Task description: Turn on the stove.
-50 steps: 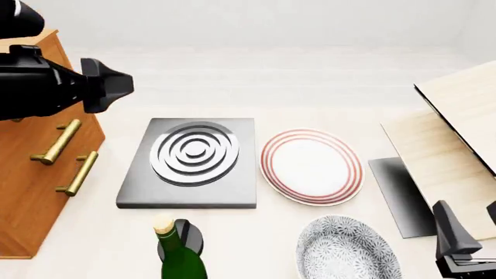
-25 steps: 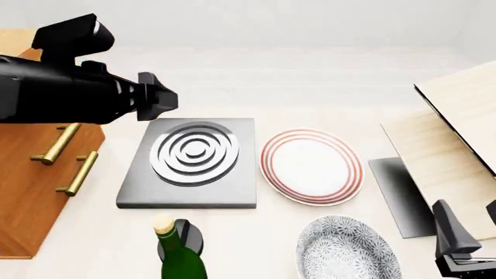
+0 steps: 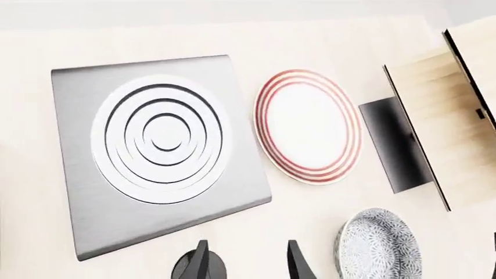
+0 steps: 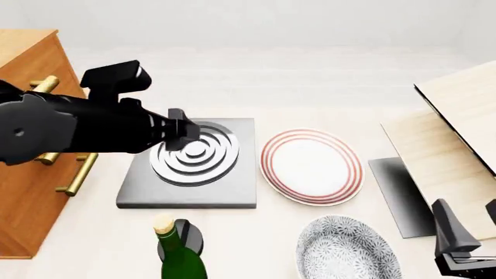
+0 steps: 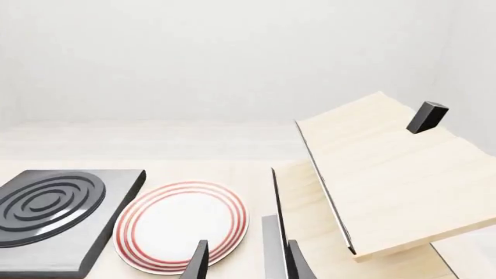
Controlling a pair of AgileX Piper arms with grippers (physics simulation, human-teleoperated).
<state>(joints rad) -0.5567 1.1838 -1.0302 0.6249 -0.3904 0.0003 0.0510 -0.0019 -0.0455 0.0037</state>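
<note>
If the left end effector [image 4: 184, 129], fingers apart and empty, drops off-centre, it may miss the stove [image 4: 191, 164] rings

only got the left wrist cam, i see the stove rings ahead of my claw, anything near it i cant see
Observer: Yes, a green bottle stands just off the near edge of the stove.
Operator: where's my claw from the front
Observer: The left claw overlaps the left side of the rings there.
Operator: other arm in the way
Observer: No, the right claw sits open at the near right, well away from the stove.
</note>
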